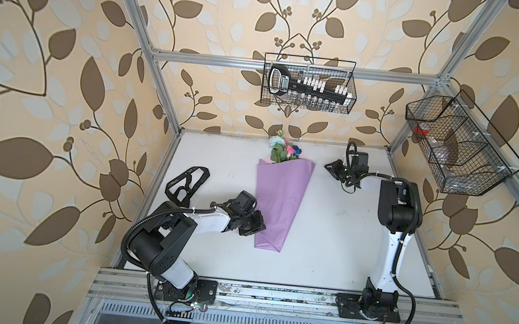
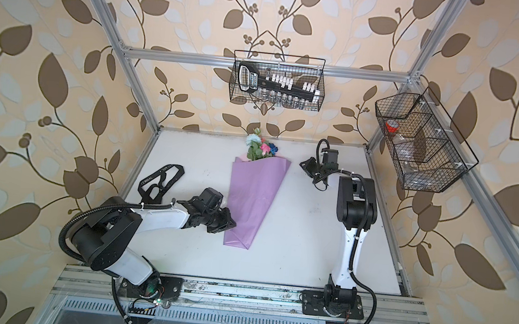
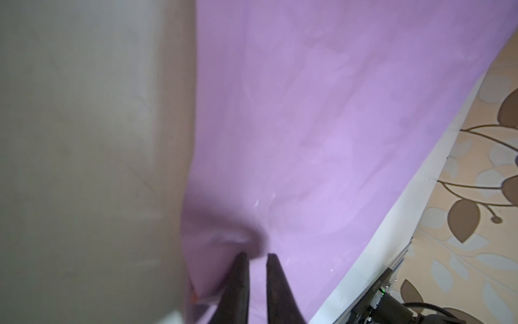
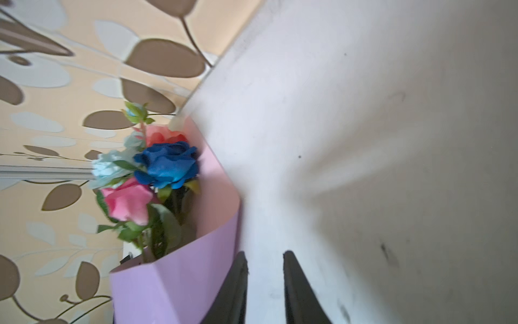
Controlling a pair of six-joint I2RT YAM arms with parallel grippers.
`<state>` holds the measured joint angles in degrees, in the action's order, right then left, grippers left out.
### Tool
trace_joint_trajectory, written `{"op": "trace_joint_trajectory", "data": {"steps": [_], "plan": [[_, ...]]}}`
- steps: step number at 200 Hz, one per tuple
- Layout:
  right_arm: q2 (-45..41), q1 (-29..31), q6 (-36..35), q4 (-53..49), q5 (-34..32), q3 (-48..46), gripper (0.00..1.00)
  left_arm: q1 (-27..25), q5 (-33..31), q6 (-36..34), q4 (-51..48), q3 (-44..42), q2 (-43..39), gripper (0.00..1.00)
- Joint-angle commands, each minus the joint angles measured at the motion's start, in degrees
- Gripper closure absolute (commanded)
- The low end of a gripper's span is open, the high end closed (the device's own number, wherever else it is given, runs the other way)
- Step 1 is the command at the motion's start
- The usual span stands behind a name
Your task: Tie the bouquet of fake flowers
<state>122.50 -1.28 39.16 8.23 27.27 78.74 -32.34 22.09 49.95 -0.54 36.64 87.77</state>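
Beige wallpaper (image 1: 66,88) with brown leaves surrounds a white tabletop (image 1: 325,239), aluminium rails (image 1: 228,60) carrying 2 wire baskets (image 1: 289,103).

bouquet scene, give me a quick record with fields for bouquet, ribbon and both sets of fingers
bouquet: flat on the white table, blooms at the far end, lilac paper wrapped round it
ribbon: black, white lettering, loose on the table left of the bouquet, untied
left fingers: slightly apart, tips at the paper near its narrow end
right fingers: apart, empty, beside the paper's wide end
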Motion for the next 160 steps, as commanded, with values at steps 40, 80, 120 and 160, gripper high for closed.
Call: {"op": "trace_joint_trajectory", "data": {"steps": [40, 80, 120, 160], "plan": [[-20.54, 4.92, -0.29, 4.02, 1.99, -19.31, 0.73, -0.53, -2.25, -4.54, -4.63, 7.71, -6.62, 0.74], [-23.88, 14.08, 0.68, 5.28, 0.90, -24.62, 0.73, -0.32, -5.57, -7.68, -5.30, 12.17, -0.60, 0.74], [-19.16, 19.07, 5.65, 12.90, 4.91, -29.07, 0.76, 1.56, -6.37, -8.82, -5.27, 14.32, 5.68, 0.81], [-10.26, 17.36, 2.89, 10.88, 3.24, -24.84, 0.78, 2.67, -6.62, -9.61, -6.62, 14.99, 11.52, 0.91]]}}
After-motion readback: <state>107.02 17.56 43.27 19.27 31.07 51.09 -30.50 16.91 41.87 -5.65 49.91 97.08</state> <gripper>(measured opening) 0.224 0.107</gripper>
